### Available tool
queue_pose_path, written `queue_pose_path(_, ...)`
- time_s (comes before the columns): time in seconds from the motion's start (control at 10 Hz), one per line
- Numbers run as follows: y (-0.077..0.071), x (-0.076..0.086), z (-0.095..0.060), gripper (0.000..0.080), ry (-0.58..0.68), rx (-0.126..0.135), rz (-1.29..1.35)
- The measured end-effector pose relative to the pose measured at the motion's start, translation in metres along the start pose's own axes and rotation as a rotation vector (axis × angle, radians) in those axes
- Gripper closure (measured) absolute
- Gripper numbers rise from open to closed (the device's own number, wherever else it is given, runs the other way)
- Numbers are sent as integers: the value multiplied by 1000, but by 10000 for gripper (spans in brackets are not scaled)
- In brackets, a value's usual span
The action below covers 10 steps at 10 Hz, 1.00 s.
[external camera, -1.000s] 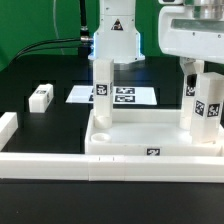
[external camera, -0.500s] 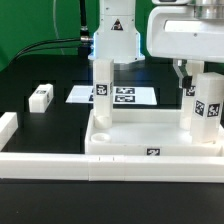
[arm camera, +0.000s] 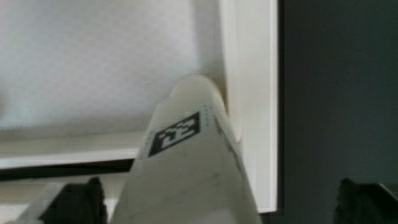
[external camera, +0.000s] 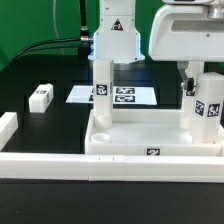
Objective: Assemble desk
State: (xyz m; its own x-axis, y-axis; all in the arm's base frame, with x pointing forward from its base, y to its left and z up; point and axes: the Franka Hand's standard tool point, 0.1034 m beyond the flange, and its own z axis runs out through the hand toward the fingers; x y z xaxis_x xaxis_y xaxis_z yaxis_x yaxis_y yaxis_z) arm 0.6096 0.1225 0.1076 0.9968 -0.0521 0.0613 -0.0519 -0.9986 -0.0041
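Seemingly half done: the desk slab (external camera: 150, 135), by the near rail (external camera: 60, 165), carries one left leg (external camera: 101, 95) and two right legs (external camera: 206, 108) upright (the exterior view's sides), a loose leg (external camera: 40, 96) waits on the surface (external camera: 40, 128), and the gripper (arm camera: 222, 200) straddles the nearer right leg, spread wide, clamping nothing.

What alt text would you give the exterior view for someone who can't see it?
A robot gripper hovers at the top of an upright white leg on the desk slab, at the exterior view's right. A second leg stands at the slab's other end; a third stands behind the first, and a fourth lies loose on the black table.
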Motion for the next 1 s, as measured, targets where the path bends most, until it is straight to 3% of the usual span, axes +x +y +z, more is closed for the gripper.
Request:
queue_pose_path(0.4, 3, 1, 0, 162, 0, -8, -166)
queue_pose_path(0.6, 4, 1, 0, 515, 0, -8, -163)
queue_pose_path(0.9, 4, 1, 0, 514, 0, -6, -113)
queue_pose_path(1.0, 10, 2, 1, 514, -3, 18, 46)
